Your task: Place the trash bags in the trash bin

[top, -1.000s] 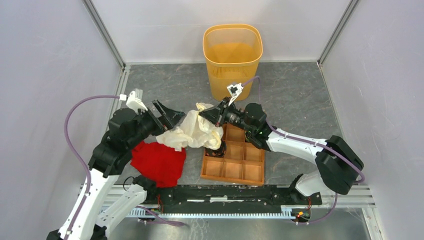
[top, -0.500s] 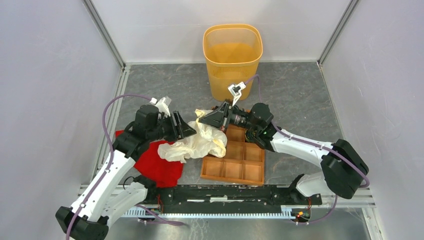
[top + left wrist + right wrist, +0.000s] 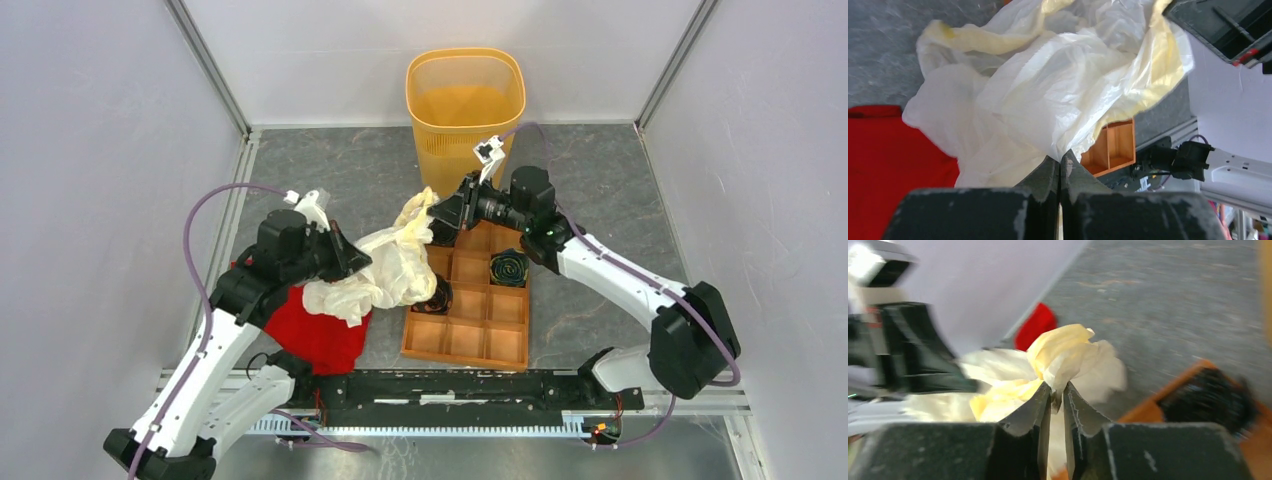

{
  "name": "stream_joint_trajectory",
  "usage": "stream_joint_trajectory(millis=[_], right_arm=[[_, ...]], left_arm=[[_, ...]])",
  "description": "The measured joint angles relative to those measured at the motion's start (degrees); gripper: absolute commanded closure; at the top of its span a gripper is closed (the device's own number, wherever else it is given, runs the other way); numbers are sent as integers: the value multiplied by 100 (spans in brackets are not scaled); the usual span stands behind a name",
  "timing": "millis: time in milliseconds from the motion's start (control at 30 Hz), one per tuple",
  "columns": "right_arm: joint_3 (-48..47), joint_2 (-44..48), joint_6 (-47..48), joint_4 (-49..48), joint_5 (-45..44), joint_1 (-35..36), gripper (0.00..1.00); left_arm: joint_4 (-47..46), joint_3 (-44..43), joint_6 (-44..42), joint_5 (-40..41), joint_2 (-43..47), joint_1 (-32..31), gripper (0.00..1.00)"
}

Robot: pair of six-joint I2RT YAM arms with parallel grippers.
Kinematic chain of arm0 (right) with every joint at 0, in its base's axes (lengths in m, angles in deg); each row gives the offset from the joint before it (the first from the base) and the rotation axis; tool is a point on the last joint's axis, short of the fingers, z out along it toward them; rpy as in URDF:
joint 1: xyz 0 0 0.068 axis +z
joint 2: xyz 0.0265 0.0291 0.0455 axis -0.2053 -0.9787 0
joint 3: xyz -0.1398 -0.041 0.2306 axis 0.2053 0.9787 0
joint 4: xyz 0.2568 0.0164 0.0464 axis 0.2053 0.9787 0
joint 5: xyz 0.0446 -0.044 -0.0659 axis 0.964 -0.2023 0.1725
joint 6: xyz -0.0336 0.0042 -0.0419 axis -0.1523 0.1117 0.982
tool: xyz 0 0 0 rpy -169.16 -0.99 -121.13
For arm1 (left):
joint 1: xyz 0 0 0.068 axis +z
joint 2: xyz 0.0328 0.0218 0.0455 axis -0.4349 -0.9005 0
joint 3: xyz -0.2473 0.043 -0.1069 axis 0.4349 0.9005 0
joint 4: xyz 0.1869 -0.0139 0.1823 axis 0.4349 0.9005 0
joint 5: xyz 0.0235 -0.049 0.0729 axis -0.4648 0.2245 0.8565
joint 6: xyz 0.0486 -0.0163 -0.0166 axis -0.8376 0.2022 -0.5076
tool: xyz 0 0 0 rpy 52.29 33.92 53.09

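Nearest the arm bases, at about 7 o'clock from the bag, a red cloth lies flat on the table, and a brown tray of square compartments sits at 5 o'clock, a black coil in one far compartment. The bag is bunched up between the two arms, draped partly over the cloth and the tray's far-left part. The left gripper is clenched on the bag's 9 o'clock edge. The right gripper pinches a gathered crest at 1 o'clock, with film between its nearly closed jaws.

The bag looks feather-light, limp and slippery. It will likely sag, cling and slide from a shallow pinch, so a gathered fold or the mouth's edge seems the safest hold. The cloth beneath could be dragged along, and the tray's walls could snag trailing film. The bin stands upright and open at 12 o'clock, close to the bag, nothing between them but the right arm.
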Motion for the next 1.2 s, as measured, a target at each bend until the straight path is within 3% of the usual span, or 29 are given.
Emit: stream_joint_trajectory(millis=[167, 300, 433, 567, 767, 900, 967, 1200], right_arm=[[-293, 509, 1320, 1845, -1189, 22, 42], [-407, 962, 2013, 2629, -1738, 313, 21], [-352, 1307, 2435, 2791, -1814, 772, 12], [103, 1506, 2564, 2074, -1600, 1283, 13], [254, 800, 2406, 909, -1294, 1495, 35], [612, 649, 2129, 208, -1425, 1460, 86], [863, 680, 1928, -63, -1513, 1368, 98], [2044, 787, 713, -1373, -619, 28, 100]], left_arm=[[251, -461, -131, 584, 157, 0, 98], [291, -621, -177, 857, 238, 0, 98], [334, -717, -192, 1010, 240, 0, 98], [372, -807, -190, 1027, 175, 0, 98], [378, -881, -186, 898, 120, 0, 98], [361, -881, -173, 734, 179, 0, 98], [354, -881, -168, 675, 223, 0, 98], [496, -1049, -125, 951, 203, -2, 98]])
